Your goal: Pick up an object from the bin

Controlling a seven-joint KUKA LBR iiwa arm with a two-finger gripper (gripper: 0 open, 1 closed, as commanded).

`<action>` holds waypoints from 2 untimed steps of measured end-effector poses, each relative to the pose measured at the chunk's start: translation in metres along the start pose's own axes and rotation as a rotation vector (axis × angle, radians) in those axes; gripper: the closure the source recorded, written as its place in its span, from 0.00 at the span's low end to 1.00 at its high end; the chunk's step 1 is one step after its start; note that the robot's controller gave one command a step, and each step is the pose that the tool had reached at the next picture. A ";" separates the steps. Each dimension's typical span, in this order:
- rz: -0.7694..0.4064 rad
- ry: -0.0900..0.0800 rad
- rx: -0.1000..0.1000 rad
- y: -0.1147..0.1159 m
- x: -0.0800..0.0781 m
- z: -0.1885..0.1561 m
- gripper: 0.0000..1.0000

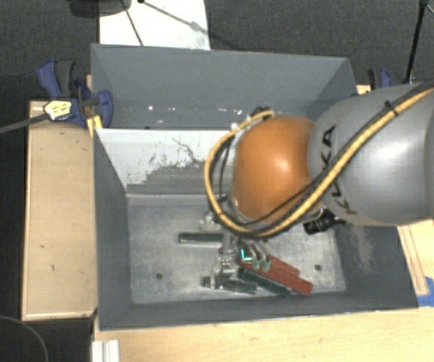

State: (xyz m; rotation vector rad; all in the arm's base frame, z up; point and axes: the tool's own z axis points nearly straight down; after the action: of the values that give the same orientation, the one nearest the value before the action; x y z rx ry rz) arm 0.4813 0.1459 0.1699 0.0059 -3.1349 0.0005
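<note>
Reaching step. The two-finger gripper (224, 271) is seen low in the grey metal bin (157, 259), just beside a flat red bar (291, 277). Whether it is spread or closed cannot be told. A secure closing is judged necessary before lifting.

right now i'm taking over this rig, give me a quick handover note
Gripper: down at the floor of the bin, near the front wall, under the arm's orange cover. I cannot tell whether it has hold of anything.
Things: a red bar lies flat beside the gripper, on the view's right, with a dark green piece against it. A dark thin stick lies on the floor behind the gripper, towards the view's left.
Done: the arm is down among the things.
Left: nothing is visibly lifted yet. One thing has to be gripped and raised out of the bin.
</note>
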 end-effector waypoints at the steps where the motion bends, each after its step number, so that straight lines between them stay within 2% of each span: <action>1: 0.006 -0.008 -0.001 -0.001 -0.002 -0.004 0.00; 2: -0.093 -0.012 -0.001 -0.014 -0.024 0.042 0.00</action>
State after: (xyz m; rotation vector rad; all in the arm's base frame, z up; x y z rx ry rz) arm 0.5047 0.1322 0.1281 0.1514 -3.1435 -0.0023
